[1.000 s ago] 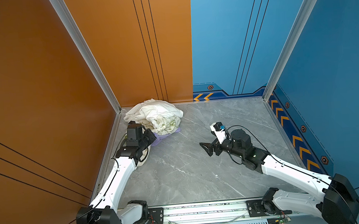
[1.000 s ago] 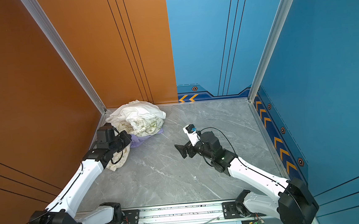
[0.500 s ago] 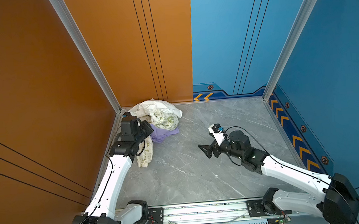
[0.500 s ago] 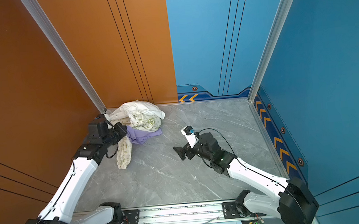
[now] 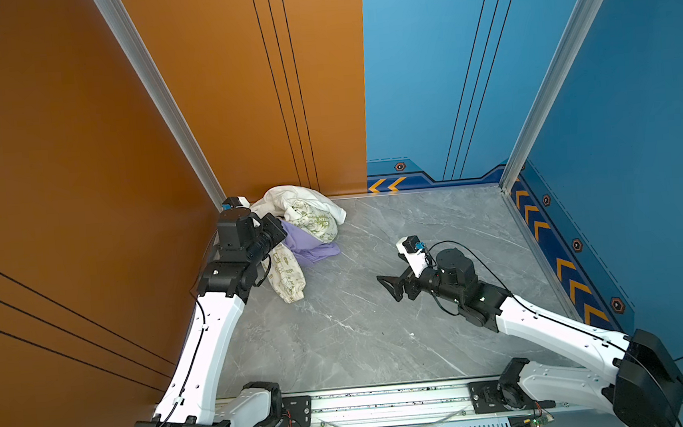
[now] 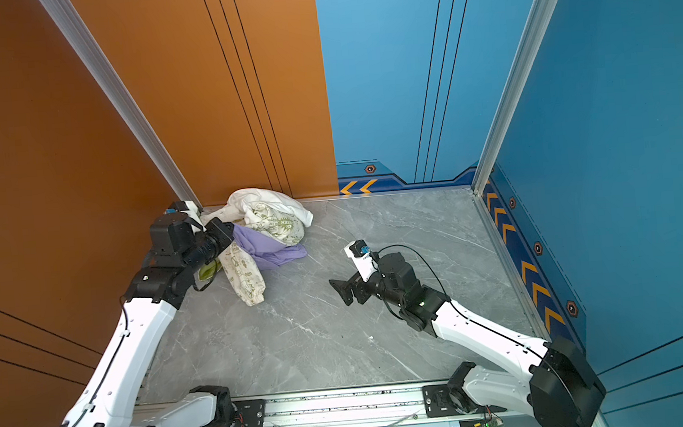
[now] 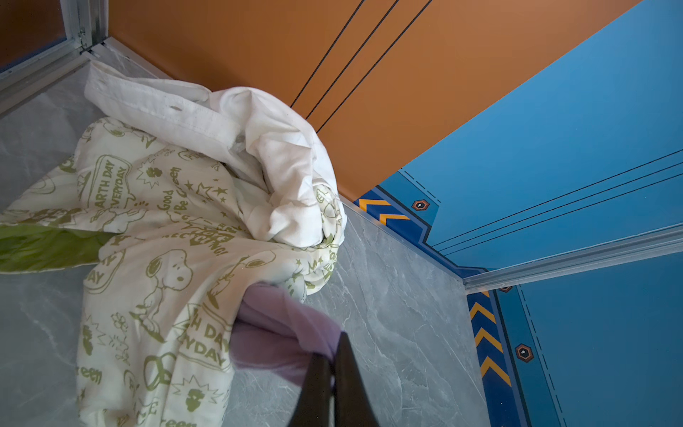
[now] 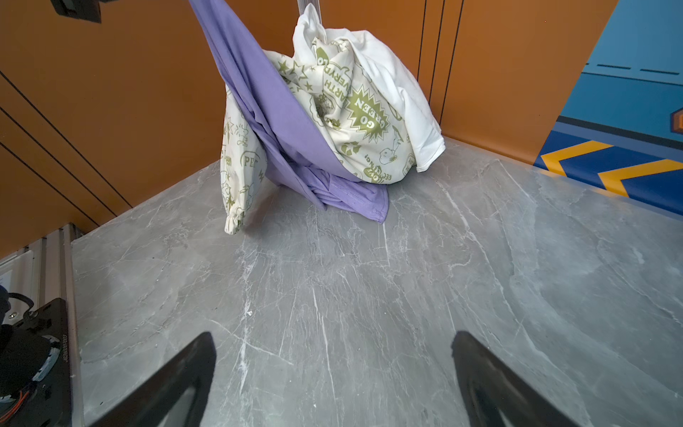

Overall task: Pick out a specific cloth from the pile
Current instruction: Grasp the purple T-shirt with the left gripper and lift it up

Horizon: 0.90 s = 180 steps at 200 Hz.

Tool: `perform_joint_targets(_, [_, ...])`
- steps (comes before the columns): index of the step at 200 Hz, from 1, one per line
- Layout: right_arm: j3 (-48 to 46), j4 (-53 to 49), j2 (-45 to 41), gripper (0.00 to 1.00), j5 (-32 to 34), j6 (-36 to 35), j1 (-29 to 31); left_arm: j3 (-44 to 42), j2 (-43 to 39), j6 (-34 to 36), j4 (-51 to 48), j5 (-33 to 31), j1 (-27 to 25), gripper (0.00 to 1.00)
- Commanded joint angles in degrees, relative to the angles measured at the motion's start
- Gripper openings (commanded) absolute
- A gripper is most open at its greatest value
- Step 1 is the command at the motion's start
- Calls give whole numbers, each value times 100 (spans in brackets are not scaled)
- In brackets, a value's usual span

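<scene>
In the far left corner of the grey marble counter [image 5: 361, 325], the left gripper [image 7: 332, 351] pinches a fold of the lavender cloth [image 7: 273, 332], jaws pressed together on the fabric. Only the left wrist view shows this grip; in both top views the arm's own wrist hides the fingertips. The right wrist view shows what the others do not: the cloth [image 8: 295, 122] drawn up in a taut band from a bunched end on the counter. It runs beneath the rest of the pile [image 5: 306, 209] — a cream garment [image 8: 354, 122] with green cartoon print and a plain white shirt [image 8: 399, 85] on top. A cream sleeve [image 8: 236, 177] hangs beside the band. The right gripper [image 8: 332, 336] hovers low over bare counter, jaws spread wide and empty — well apart from the heap.
</scene>
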Motion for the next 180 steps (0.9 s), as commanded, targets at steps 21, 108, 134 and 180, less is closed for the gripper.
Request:
perform_joint_targets(21, [-53,22,65,100,32,-107,15,665,44,194,557,173,32,0])
perform_joint_targets(108, [17,80,198,100,70,-103,17,1800,361,256,594,576,-81,0])
perform_joint_targets(134, [35,103,210,100,111,-95,9,1990,383,414,594,722,-286,0])
perform_joint_targets(180, [55,141,207,100,246,-82,8,1940,363,1041,593,1020,-924,0])
